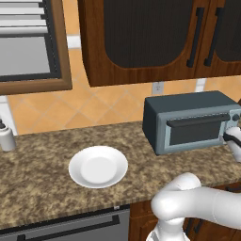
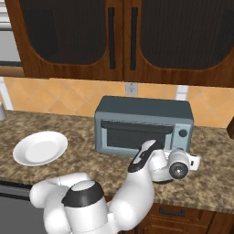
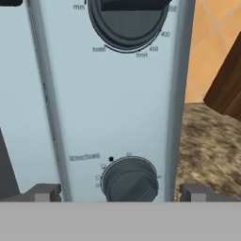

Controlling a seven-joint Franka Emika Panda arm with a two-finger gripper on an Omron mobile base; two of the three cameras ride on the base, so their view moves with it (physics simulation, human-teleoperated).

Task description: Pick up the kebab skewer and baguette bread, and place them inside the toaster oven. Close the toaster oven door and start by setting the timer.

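- Our gripper [image 3: 120, 192]: jaws spread wide, straddling the lower knob [image 3: 129, 180], gripping nothing.
- Upper knob [image 3: 128, 21]: above it on the light control panel [image 3: 113, 108].
- Toaster oven [image 2: 143, 125]: on the granite counter [image 1: 42, 160], door [image 1: 196, 130] shut.
- White plate [image 1: 98, 166]: left, bare.

We see a speckled stone-look bench [image 1: 42, 160], a glossy white plate [image 1: 98, 166], a smooth matt blue-grey toaster oven [image 2: 143, 111] with dark glass in its door [image 2: 135, 136], matt dark knobs [image 3: 130, 179], glossy dark wood cabinets [image 2: 119, 41] and a smooth tiled wall [image 1: 108, 106].
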